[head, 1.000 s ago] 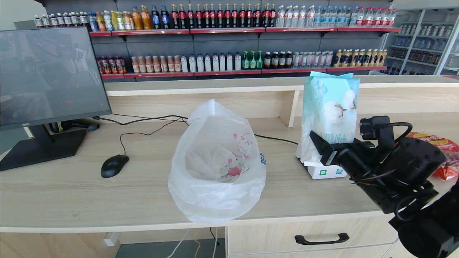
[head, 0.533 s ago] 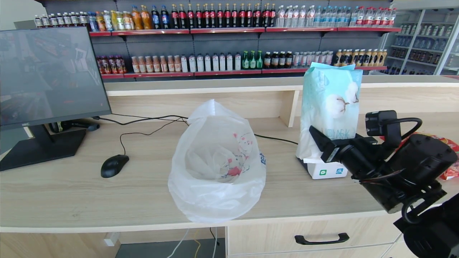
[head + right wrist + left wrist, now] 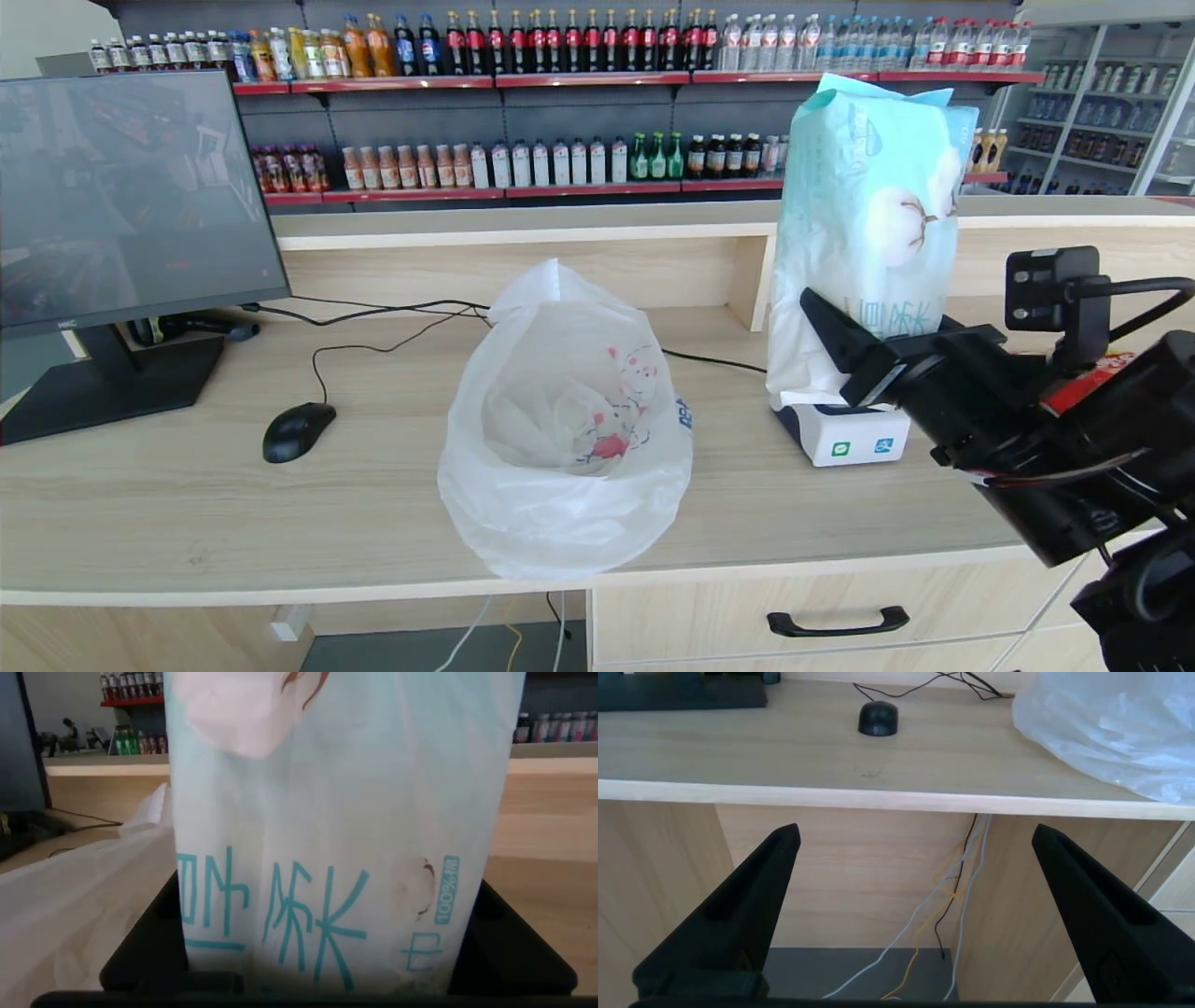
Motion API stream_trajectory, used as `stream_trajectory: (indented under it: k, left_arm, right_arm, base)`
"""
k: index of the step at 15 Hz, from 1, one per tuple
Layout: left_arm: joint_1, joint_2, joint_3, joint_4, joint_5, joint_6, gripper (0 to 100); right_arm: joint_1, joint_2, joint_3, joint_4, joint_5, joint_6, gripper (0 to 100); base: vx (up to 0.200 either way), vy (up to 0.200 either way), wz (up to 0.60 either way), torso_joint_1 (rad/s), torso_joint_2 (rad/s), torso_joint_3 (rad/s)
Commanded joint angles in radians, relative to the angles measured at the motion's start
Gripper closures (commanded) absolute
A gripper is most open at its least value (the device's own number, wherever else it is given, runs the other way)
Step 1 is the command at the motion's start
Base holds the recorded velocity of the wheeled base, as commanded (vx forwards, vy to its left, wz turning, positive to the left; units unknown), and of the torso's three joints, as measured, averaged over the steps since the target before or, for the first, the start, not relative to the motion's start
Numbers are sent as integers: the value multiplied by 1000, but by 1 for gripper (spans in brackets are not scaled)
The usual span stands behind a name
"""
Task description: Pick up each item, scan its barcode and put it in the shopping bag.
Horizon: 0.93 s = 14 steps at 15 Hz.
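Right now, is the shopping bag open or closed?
Open. The shopping bag stands on the counter with its mouth spread wide, so the head view looks right down into it.

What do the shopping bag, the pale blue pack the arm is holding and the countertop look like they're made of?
Shopping bag: thin translucent white plastic film, apparently; it crinkles and its inside shows through.
Pale blue pack: soft plastic wrap, likely, slightly glossy; creased sealed top.
Countertop: matte pale wood grain; solid wood or laminate, cannot tell.
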Motion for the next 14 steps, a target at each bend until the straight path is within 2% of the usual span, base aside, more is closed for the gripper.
stream_trajectory:
  k: [1, 6, 14]
  left_arm:
    - [0, 1, -1, 0, 0, 0, 0]
    - [0, 1, 0, 0, 0, 1, 0]
    - [0, 0, 0, 0, 0, -4, 0]
  right_arm:
    - [7, -59, 11, -1, 0, -1, 100]
    - [7, -88, 48, -1, 2, -1, 100]
    - [4, -86, 53, -1, 0, -1, 100]
  base:
    - [0, 0, 0, 0, 0, 0]
    - [0, 0, 0, 0, 0, 0]
    - [0, 200, 0, 2, 2, 1]
